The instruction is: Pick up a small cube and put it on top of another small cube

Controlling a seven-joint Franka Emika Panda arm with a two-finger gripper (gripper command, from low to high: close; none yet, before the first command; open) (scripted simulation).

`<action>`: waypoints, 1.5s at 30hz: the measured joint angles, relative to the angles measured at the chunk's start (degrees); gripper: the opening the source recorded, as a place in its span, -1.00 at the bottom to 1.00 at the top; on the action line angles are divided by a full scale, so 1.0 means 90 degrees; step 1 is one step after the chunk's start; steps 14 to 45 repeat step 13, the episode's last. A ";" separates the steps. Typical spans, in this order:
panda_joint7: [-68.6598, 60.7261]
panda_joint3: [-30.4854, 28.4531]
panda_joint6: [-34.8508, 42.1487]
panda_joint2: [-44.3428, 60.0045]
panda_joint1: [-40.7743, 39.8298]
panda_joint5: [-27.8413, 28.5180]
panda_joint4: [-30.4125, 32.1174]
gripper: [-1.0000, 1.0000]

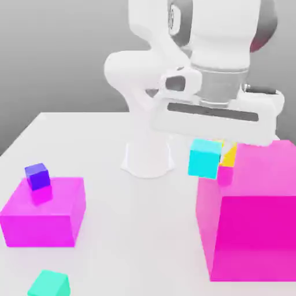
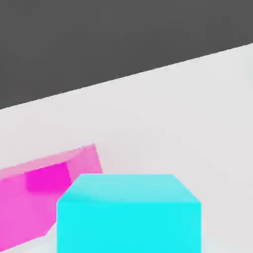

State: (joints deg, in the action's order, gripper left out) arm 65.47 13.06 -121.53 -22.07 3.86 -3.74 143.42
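Exterior view: the jaws (image 1: 213, 156) are clamped on the cyan cube (image 1: 204, 158), which partly hides the yellow cube (image 1: 229, 155).

Bright, washed-out whites; soft shadows under the blue cube (image 1: 37, 176).

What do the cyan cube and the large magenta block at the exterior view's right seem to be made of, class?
Cyan cube: perhaps smooth plastic, matte; its faces are evenly coloured, without grain.
Large magenta block: possibly plastic or painted wood; flat, plain faces leave it open.
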 joint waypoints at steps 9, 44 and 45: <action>-0.1504 -0.0005 0.0251 -0.1036 0.0793 -0.0488 0.0756 -1.00; -0.1516 0.0020 0.0053 -0.0975 0.0796 -0.0507 0.0893 1.00; -0.1516 0.0020 0.0053 -0.0975 0.0796 -0.0507 0.0893 1.00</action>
